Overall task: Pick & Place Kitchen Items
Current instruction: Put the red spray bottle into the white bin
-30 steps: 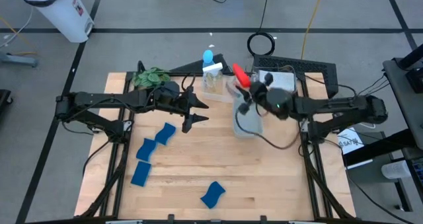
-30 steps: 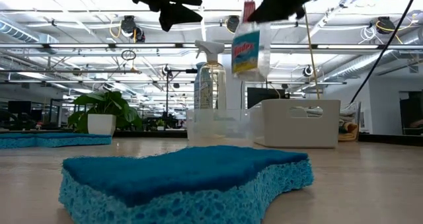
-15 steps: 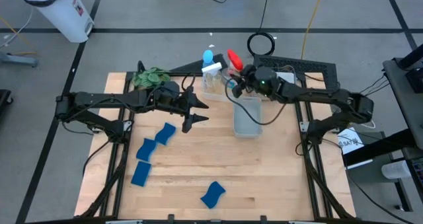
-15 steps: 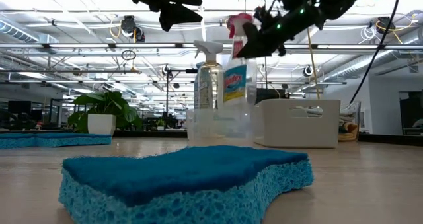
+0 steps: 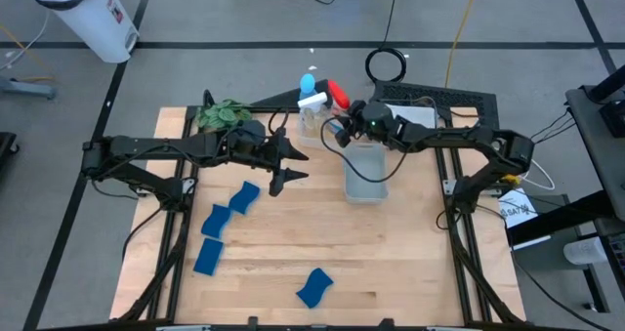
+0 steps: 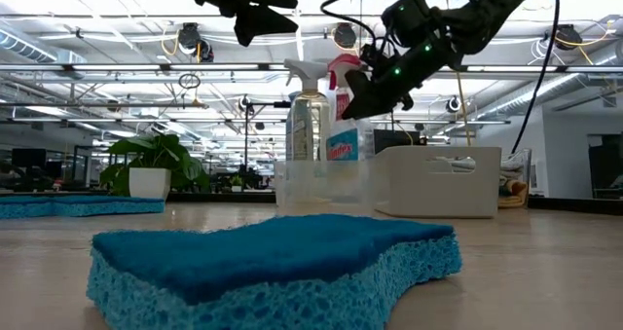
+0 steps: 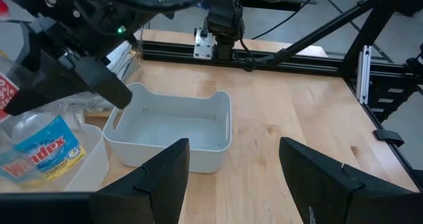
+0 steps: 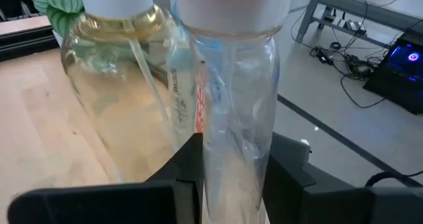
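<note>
**Red-topped bottle carried to the far bin**

Within 1 second the right gripper (image 5: 342,128) has swung its red-topped spray bottle (image 5: 337,93) from over the near light grey bin (image 5: 365,175) to the far left, beside the blue-topped bottle (image 5: 309,87); release looks close. Its jaws clamp the bottle's neck. The left gripper (image 5: 289,163) hovers open above the blue sponges (image 5: 243,196).

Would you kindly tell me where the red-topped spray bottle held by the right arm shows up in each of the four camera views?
High view: red-topped spray bottle at the table's far edge, beside the blue-topped bottle.
Low view: centre, in the right gripper, right of the white-topped bottle.
Left wrist view: far left edge, label showing.
Right wrist view: centre, clear neck between the jaws.
Shared landmark: the clear bin.
</note>
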Controlling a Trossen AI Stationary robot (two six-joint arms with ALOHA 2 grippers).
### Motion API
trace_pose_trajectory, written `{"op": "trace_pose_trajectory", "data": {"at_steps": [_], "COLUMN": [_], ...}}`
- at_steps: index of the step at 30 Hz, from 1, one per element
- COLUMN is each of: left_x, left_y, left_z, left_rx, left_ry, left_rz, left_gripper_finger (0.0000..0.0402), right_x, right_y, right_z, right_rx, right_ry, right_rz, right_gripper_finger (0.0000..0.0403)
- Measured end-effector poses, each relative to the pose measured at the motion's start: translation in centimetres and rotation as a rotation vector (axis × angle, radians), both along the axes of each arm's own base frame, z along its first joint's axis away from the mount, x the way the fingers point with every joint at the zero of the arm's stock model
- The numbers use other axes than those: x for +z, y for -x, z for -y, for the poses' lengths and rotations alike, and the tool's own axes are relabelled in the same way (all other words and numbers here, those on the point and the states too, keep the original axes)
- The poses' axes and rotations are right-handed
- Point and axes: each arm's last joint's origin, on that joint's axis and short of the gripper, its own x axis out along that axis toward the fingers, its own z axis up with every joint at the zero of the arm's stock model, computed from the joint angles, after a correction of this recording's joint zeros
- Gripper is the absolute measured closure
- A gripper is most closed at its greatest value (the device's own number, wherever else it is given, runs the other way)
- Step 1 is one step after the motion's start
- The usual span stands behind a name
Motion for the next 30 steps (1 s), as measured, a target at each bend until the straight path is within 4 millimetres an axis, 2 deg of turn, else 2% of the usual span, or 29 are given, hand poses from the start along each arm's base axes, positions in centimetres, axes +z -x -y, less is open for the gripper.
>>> {"op": "trace_pose_trajectory", "data": {"at_steps": [11,20,25,30], "left_x": [0.0,0.0,0.0,0.0], "left_y": [0.0,0.0,0.0,0.0], "left_z": [0.0,0.0,0.0,0.0], "left_rx": [0.0,0.0,0.0,0.0], "left_ry": [0.0,0.0,0.0,0.0], "left_rz": [0.0,0.0,0.0,0.0], "left_gripper_finger": [0.0162,0.0162,0.0162,0.0162], "right_x": [-1.4,-3.1,-3.2,-3.2], "right_y": [0.6,1.7,1.8,1.8], "right_z": [-0.3,-0.8,-0.8,-0.9], "right_rx": [-0.004,-0.004,-0.004,-0.001], "right_ry": [-0.019,0.032,0.032,0.031], "right_rz": [-0.028,0.069,0.069,0.07], "right_gripper_finger": [0.0316,0.0313,0.0295,0.0253]}}
